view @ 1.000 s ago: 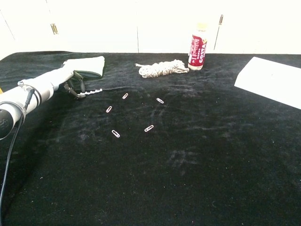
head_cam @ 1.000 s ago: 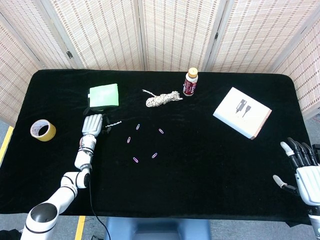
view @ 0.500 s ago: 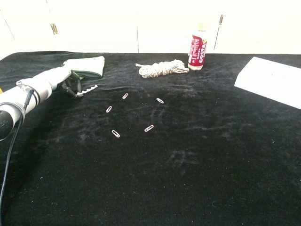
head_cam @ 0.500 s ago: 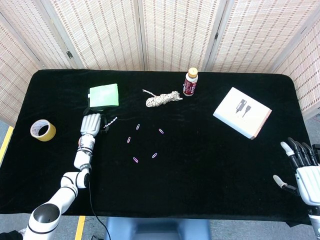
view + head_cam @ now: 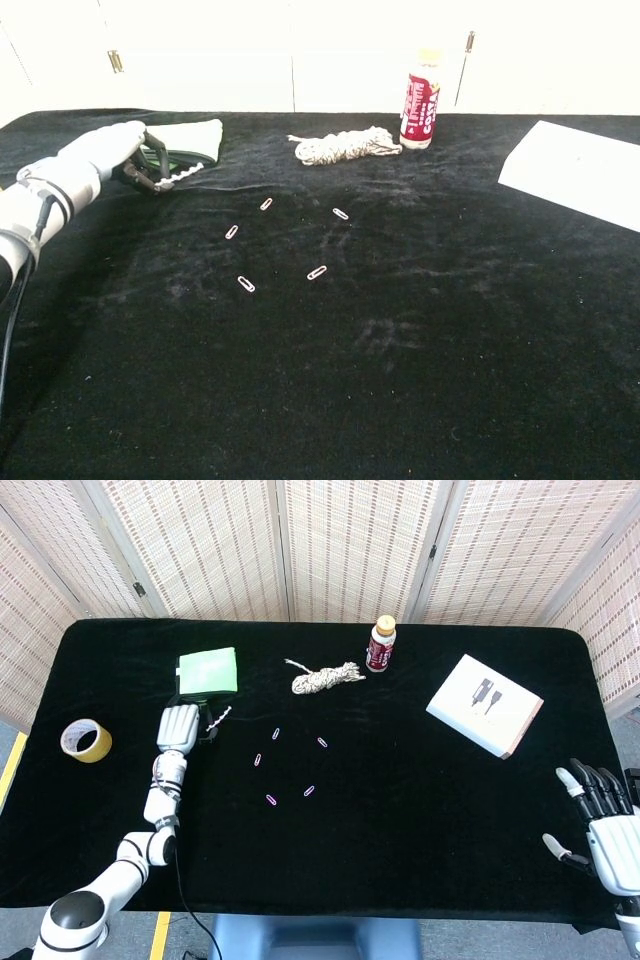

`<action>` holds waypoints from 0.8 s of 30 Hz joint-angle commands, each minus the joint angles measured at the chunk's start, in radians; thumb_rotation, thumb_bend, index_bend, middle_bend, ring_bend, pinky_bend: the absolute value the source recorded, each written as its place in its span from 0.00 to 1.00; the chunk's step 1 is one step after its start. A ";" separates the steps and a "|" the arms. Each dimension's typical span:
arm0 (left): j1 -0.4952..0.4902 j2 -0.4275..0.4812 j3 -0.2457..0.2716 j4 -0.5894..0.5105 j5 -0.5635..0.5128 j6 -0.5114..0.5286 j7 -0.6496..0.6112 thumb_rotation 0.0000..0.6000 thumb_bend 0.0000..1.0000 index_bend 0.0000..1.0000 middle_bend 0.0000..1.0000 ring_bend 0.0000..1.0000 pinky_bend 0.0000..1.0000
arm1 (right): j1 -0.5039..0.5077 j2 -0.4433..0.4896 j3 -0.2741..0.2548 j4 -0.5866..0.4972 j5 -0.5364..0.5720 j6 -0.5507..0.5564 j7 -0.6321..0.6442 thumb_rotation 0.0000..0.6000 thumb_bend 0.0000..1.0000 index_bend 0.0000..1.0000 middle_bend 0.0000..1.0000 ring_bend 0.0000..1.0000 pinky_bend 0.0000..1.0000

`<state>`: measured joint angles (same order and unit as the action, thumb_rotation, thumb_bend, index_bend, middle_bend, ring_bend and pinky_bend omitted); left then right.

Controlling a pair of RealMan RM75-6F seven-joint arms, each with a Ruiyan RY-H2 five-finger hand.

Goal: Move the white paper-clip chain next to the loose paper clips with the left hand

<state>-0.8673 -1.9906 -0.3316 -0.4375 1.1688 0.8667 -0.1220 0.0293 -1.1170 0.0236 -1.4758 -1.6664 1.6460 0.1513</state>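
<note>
Chest view shows the left hand (image 5: 118,150) gripping the white paper-clip chain (image 5: 181,175), which sticks out from its curled fingers just above the black table (image 5: 400,350), beside the folded green cloth (image 5: 208,670). The loose paper clips (image 5: 290,770) lie scattered to the right of it, still apart from the chain. The right hand (image 5: 598,820) hovers at the table's right edge, empty, with its fingers spread.

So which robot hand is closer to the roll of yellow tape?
The left hand. It sits just to the right of the tape, holding the white chain. The right hand is far off by the table's opposite edge.
</note>
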 commanded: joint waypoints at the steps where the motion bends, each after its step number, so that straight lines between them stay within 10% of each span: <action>1: 0.052 0.047 0.020 -0.117 0.026 0.086 0.038 1.00 0.52 0.84 1.00 1.00 1.00 | -0.002 -0.001 -0.004 0.002 -0.010 0.008 0.001 1.00 0.22 0.00 0.00 0.00 0.00; 15: 0.233 0.242 0.111 -0.658 0.091 0.341 0.276 1.00 0.52 0.84 1.00 1.00 1.00 | -0.014 -0.001 -0.026 0.013 -0.066 0.049 0.011 1.00 0.22 0.00 0.00 0.00 0.00; 24: 0.296 0.274 0.176 -0.792 0.129 0.399 0.363 1.00 0.52 0.84 1.00 1.00 1.00 | -0.024 -0.001 -0.041 0.023 -0.107 0.085 0.017 1.00 0.22 0.00 0.00 0.00 0.00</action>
<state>-0.5751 -1.7180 -0.1617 -1.2246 1.2928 1.2666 0.2354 0.0065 -1.1182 -0.0153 -1.4545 -1.7687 1.7262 0.1676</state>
